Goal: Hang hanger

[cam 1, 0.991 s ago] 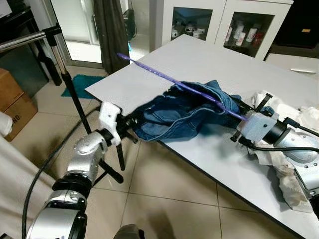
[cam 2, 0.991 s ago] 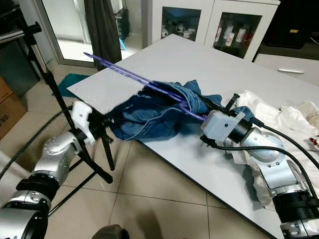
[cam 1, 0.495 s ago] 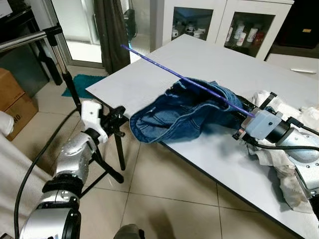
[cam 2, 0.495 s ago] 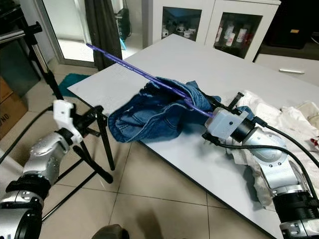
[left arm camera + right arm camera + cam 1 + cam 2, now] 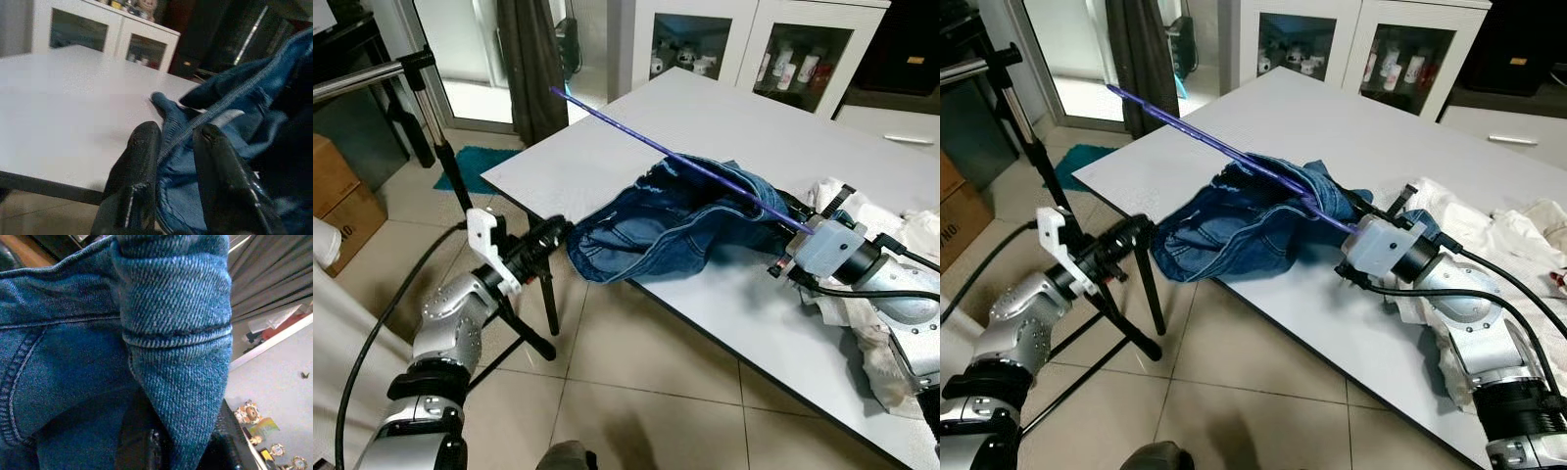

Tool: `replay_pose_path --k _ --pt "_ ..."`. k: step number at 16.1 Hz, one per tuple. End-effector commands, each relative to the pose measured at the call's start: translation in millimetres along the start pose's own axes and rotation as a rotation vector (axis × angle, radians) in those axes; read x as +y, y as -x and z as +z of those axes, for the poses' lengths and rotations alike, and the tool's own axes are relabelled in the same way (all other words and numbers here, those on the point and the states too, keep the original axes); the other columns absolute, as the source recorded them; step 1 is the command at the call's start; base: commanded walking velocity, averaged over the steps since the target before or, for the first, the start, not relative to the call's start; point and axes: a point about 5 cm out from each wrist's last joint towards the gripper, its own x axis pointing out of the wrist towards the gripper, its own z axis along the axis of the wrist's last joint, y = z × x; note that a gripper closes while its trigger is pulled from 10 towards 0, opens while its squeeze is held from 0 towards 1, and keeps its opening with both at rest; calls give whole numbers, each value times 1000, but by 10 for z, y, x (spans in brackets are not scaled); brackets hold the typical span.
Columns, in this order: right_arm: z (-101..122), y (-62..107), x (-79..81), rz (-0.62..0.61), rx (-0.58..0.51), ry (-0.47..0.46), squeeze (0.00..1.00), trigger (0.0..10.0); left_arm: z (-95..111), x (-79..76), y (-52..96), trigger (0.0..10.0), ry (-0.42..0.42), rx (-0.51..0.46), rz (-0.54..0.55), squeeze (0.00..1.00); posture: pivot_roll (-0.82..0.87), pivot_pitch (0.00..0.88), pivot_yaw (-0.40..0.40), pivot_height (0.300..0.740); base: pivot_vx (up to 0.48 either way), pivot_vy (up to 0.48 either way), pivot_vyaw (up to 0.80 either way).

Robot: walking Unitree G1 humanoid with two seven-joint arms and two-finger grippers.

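A white table [image 5: 724,127] fills the middle of the room, one corner pointing toward the doorway. On it lies a pair of blue jeans [image 5: 675,220], bunched up, with one end hanging over the near edge. A long purple hanger [image 5: 666,155] runs over the jeans and slants up and away across the table, its far tip raised in the air above the corner.

The right gripper [image 5: 793,230] sits low over the table at the near end of the hanger, its fingers buried in denim; in the right wrist view they close around a thick folded seam of the jeans [image 5: 176,333]. The left gripper [image 5: 553,233] reaches in from the floor side and meets the hanging edge of the jeans; in the left wrist view its two black fingers [image 5: 142,156] are open, with a denim hem ahead of them.

White cloths [image 5: 881,294] lie heaped on the table beside the right arm. A black stand with a metal rail [image 5: 372,78] rises at the left, its legs on the beige tiled floor [image 5: 636,392]. A cardboard box [image 5: 337,196] sits by it, and a teal mat [image 5: 470,166] lies near a dark curtain [image 5: 533,59]. A white cabinet [image 5: 744,49] with glass doors stands behind the table
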Motion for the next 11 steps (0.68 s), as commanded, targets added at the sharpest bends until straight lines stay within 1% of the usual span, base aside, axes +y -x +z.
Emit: replay_pose_path --k 1,2,4,6,11 --pt "29 15 -90 -42 -21 15 0 0 0 0 19 10000 -5 22 -21 851 184 0 3 740 0 0 0" --pt "32 19 -86 -42 -22 15 0 0 -29 -3 38 10000 -13 60 -42 0 184 0 3 740 0 0 0" --pt "51 13 -70 -39 -29 11 0 0 -113 5 73 10000 -73 154 -54 0 184 0 4 740 0 0 0" --pt "91 -12 -54 -27 -54 0 0 0 -148 68 79 10000 -123 202 -7 0 185 0 2 740 0 0 0" --pt "138 -19 -48 -17 -81 -9 0 0 -184 55 9 10000 -106 220 -6 0 179 0 0 740 0 0 0"
